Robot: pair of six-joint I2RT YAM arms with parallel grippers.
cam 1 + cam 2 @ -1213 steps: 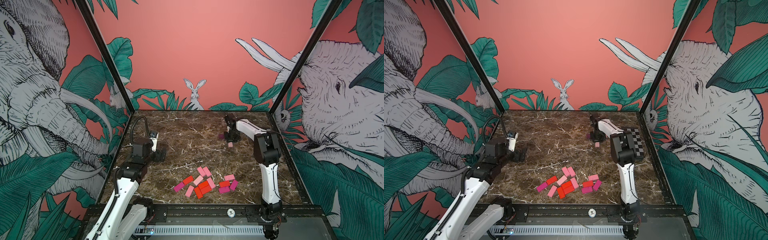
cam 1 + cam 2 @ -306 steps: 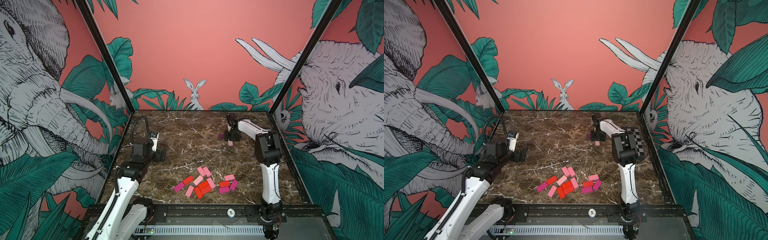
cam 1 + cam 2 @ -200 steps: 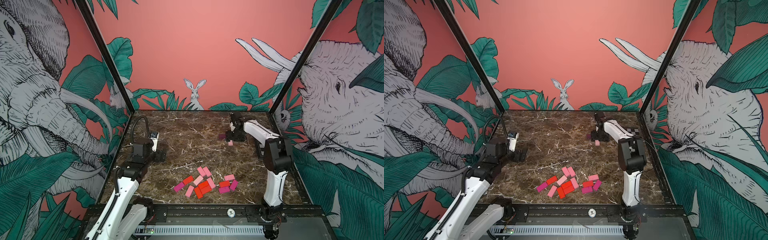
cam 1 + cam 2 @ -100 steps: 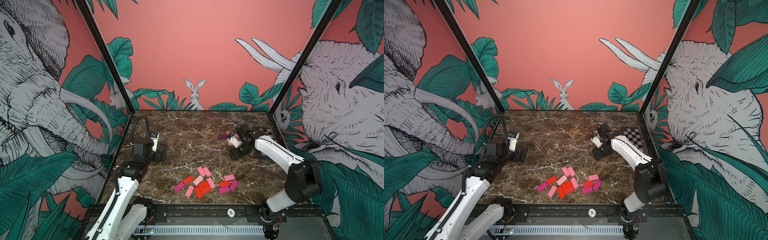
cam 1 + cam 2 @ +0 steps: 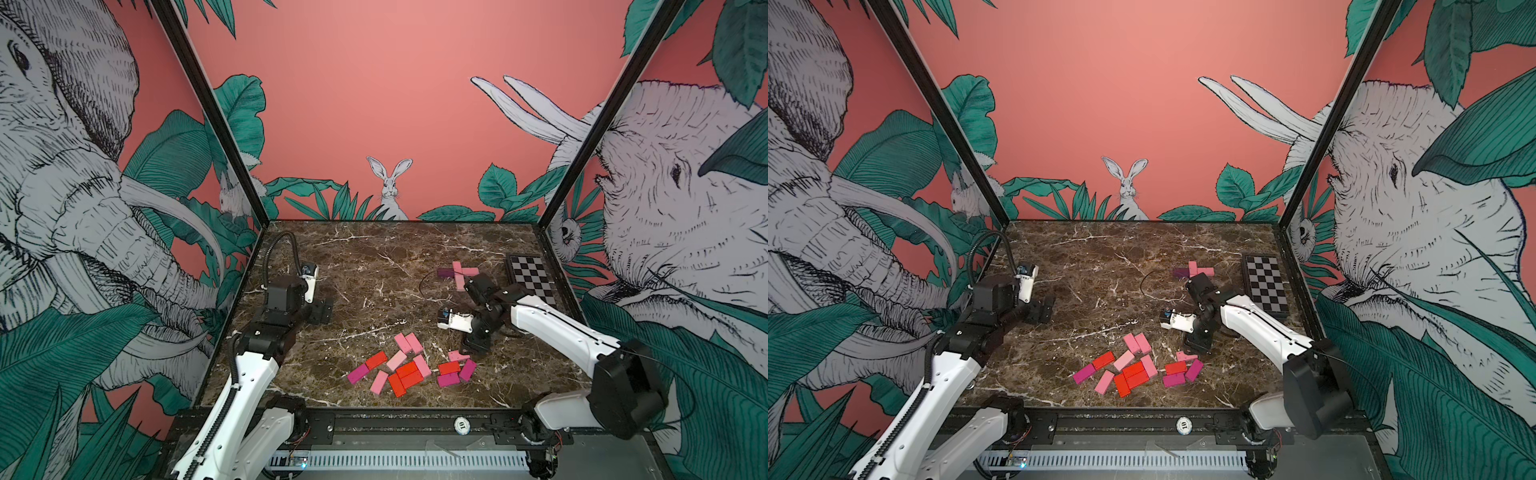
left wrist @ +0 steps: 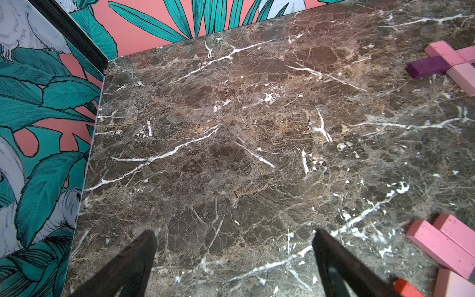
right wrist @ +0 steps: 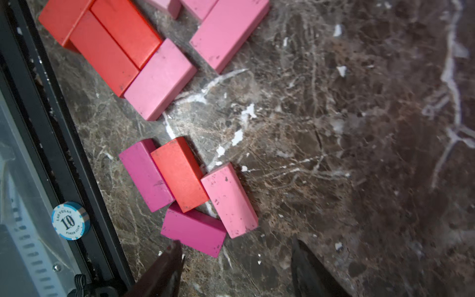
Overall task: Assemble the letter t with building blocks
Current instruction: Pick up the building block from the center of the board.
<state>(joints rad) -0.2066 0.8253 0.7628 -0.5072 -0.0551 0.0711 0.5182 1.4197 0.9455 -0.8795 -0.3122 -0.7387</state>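
Several building blocks in red, pink and magenta lie in a loose pile (image 5: 405, 368) near the table's front. At the back right, pink blocks (image 5: 459, 272) and a dark purple block (image 5: 444, 273) form a small cross shape, also seen in the left wrist view (image 6: 428, 66). My right gripper (image 5: 476, 347) (image 7: 236, 246) points down, open and empty, just beside the pile's right cluster. That cluster is a pink block (image 7: 228, 200), a red block (image 7: 180, 174) and two magenta blocks (image 7: 194, 230). My left gripper (image 5: 322, 311) (image 6: 235, 234) stands open and empty over bare marble at the left.
A black-and-white checkered board (image 5: 530, 278) lies along the right wall, behind the right arm. A poker chip (image 7: 70, 220) sits on the black front rail (image 5: 374, 422). A thin dark wire (image 5: 1144, 282) curls on the marble mid-table. Walls enclose three sides.
My right arm has swung from the cross shape at the back right to the front pile, and its jaws have narrowed a little. The left arm has not moved.
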